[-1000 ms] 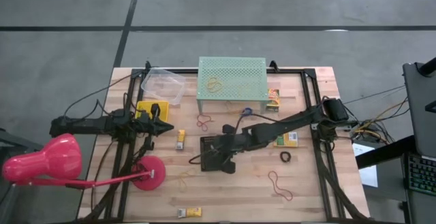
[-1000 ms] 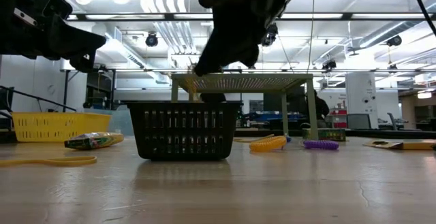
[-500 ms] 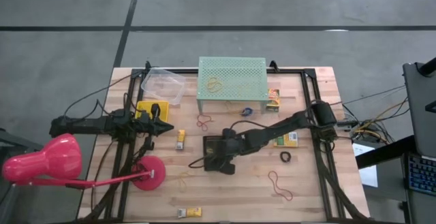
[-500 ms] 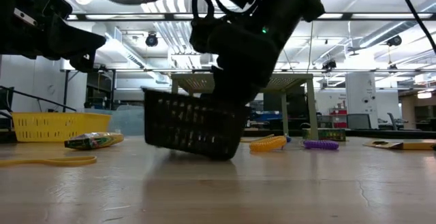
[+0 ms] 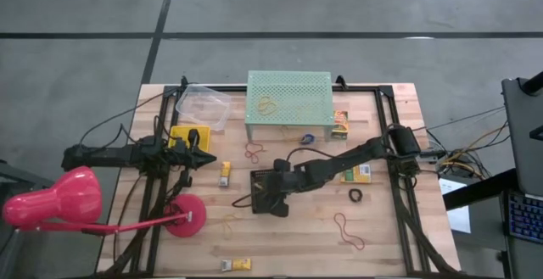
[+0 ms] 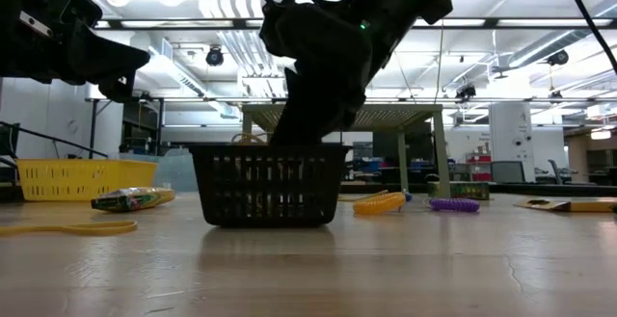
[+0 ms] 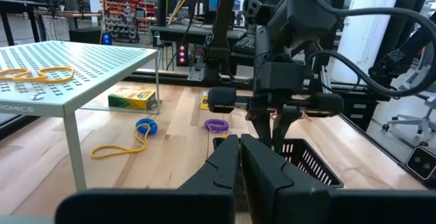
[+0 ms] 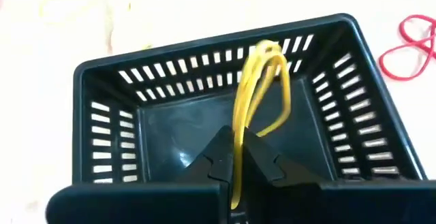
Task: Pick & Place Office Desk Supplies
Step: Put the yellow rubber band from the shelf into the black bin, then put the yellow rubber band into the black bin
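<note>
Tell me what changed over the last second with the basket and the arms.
The basket, tipped up half a second ago, sits flat again and about where it began. The right pincer, shut on a yellow band, has come down over it. The left pincer, the lamp and the stand stayed put.

Grey floor (image 5: 356,8) with dark seam lines surrounds the wooden table (image 5: 407,237). Low view: open workshop hall, white ceiling ducts (image 6: 231,38), hanging lights, white pillar (image 6: 501,144). Left wrist view: shelves with parts (image 7: 129,20), black frames, office chair (image 7: 415,149). Keyboard (image 5: 524,215) at the table's right edge.
</note>
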